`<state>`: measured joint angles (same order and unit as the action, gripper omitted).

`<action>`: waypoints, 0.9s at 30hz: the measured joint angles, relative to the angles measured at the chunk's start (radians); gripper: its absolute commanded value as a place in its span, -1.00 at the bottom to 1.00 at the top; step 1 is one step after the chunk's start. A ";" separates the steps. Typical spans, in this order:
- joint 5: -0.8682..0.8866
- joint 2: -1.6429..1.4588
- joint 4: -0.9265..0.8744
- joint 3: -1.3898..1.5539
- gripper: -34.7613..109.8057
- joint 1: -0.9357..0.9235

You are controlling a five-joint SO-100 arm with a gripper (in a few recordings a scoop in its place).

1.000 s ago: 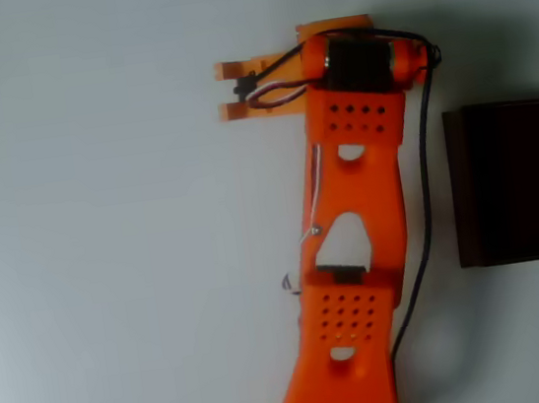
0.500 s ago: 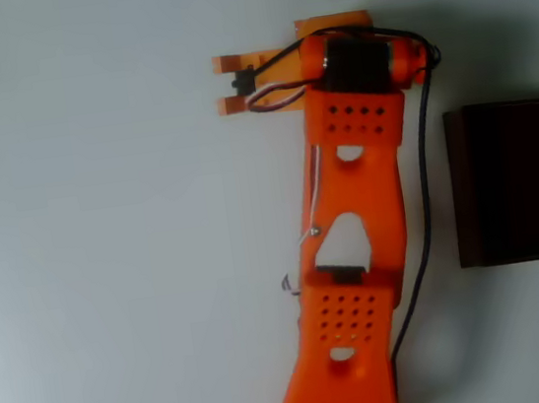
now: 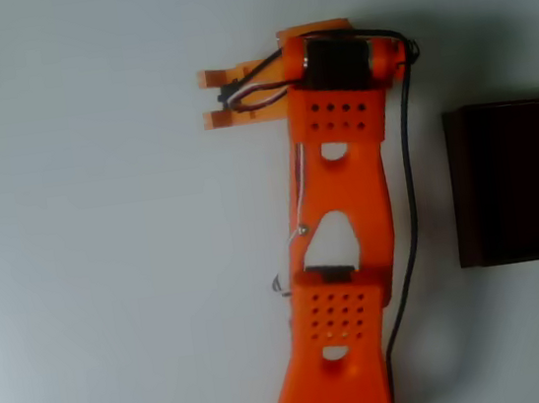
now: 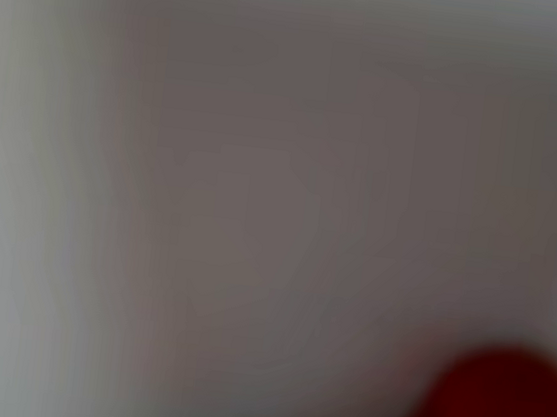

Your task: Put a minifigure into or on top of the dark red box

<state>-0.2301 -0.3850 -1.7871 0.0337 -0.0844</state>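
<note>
At the wrist view's lower right a blurred red minifigure [image 4: 497, 415] is seen, judged light, rigid and best pinched across its blocky body; jaws' state cannot be told.

Where things are on the table

In the overhead view the arm [image 3: 341, 252] reaches up from the bottom edge of the picture, near the middle of the table [image 3: 95, 234]. The gripper [image 3: 208, 98] is at the top end of the arm and sticks out to the left. The dark red box [image 3: 517, 179] sits on the table at the right edge, to the right of the arm and well apart from the gripper. A cable [image 3: 408, 233] hangs between the arm and the box. In the wrist view, which is very blurry, the minifigure [image 4: 497, 415] is in the bottom right corner.
</note>
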 measured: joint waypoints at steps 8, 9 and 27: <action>0.002 0.029 0.000 -0.008 -0.27 0.003; 0.002 0.029 0.000 -0.008 -0.27 0.003; 0.000 0.040 0.000 -0.015 -0.42 0.002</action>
<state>-0.2301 -0.3451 -1.7871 0.0184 -0.0828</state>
